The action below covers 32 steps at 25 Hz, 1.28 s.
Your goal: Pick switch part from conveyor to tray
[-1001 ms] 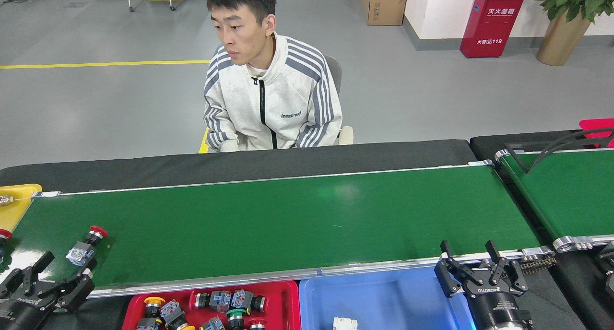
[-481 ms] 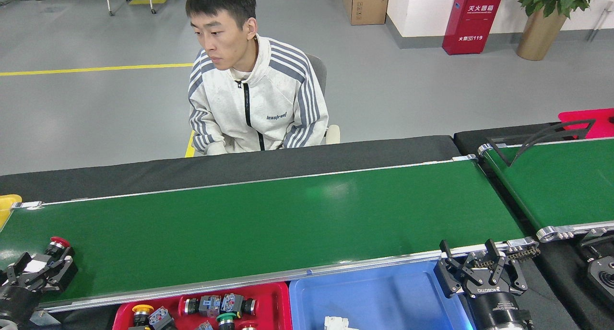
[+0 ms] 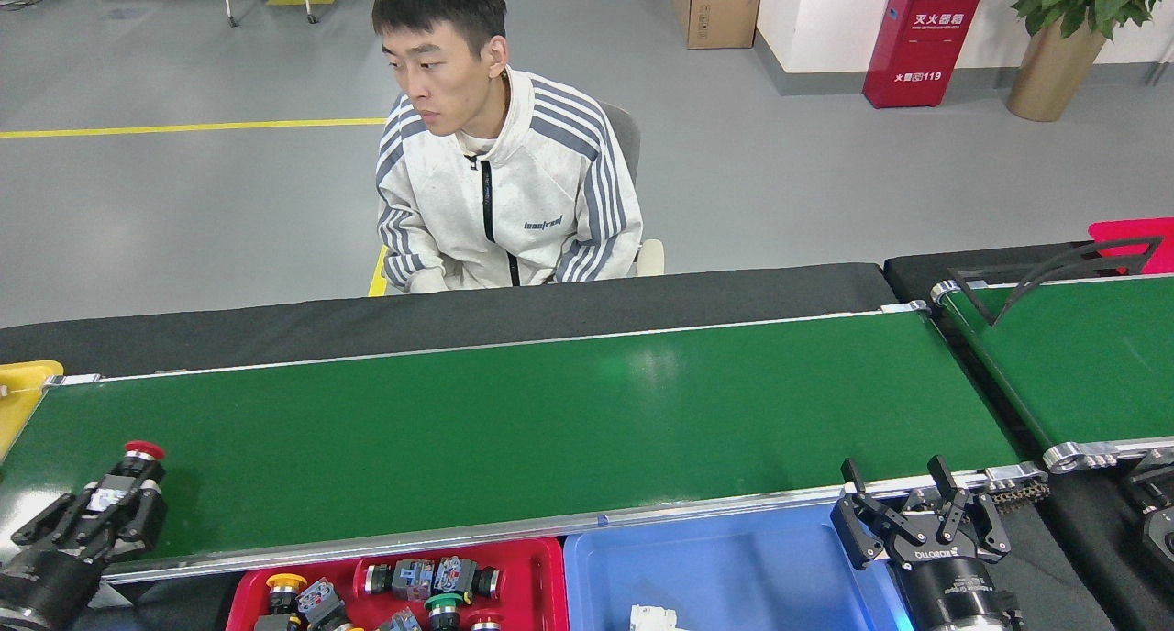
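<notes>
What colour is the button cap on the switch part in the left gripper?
Red, on the switch part held by the left gripper; seen in the head view.

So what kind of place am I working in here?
Likely a factory floor or automation test cell: a long green conveyor, a red tray of push-button switch parts beside a blue bin, and yellow floor line markings behind.

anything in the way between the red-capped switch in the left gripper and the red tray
Nothing visible blocks it. The left gripper is closed around the red-capped switch at the conveyor's left end. Between it and the red tray lie only bare belt and the low silver near rail, which the switch must be lifted over.
</notes>
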Each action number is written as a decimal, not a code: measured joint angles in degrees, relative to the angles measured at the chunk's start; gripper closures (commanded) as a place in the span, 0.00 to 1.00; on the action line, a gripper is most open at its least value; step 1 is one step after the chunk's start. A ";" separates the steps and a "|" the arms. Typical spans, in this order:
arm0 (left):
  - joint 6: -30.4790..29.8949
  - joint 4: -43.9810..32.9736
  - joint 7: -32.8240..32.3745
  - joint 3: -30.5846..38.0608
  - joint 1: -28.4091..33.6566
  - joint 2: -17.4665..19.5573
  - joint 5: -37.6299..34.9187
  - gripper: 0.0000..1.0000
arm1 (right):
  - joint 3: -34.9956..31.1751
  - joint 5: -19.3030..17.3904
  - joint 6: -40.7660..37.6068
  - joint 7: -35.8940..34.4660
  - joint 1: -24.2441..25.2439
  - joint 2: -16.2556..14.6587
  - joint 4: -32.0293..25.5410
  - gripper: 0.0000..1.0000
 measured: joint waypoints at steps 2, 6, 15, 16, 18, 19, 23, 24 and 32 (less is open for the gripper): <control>-0.88 -9.84 -0.13 0.30 8.10 -2.53 0.36 0.91 | -0.01 0.01 -0.06 -0.02 0.00 0.00 -0.01 0.00; -1.68 -23.35 -0.67 0.40 20.04 -9.44 0.07 0.25 | 0.00 0.01 -0.01 -0.19 0.00 -0.41 -0.01 0.00; -1.69 -26.89 -1.21 5.66 22.95 -15.00 0.55 0.00 | -1.07 -0.16 -3.94 -1.60 2.04 -3.46 0.00 0.00; -1.70 -26.85 -1.21 7.82 22.94 -15.35 0.64 0.00 | -1.07 -0.16 -4.13 -1.61 2.62 -3.45 -0.02 0.00; -1.70 -26.54 -1.06 13.16 22.86 -16.52 0.65 0.00 | -1.07 -0.16 -4.42 -1.62 3.78 -3.26 -0.02 0.00; -1.70 -26.24 -0.99 15.67 22.74 -16.99 0.60 0.00 | -1.08 -0.16 -4.49 -1.62 4.06 -2.99 -0.04 0.00; 1.58 -23.23 -0.77 20.46 22.41 -15.85 0.57 0.00 | -1.10 -0.16 -4.75 -1.64 4.12 -2.22 -0.27 0.00; 2.91 -22.93 -0.73 20.65 22.37 -14.96 0.57 0.00 | -1.13 -0.16 -4.79 -1.64 4.12 -2.16 -0.32 0.00; 6.23 -22.33 0.20 20.27 18.75 -12.63 0.24 0.00 | -3.07 -0.16 -4.62 -1.64 4.13 -2.13 -0.82 0.00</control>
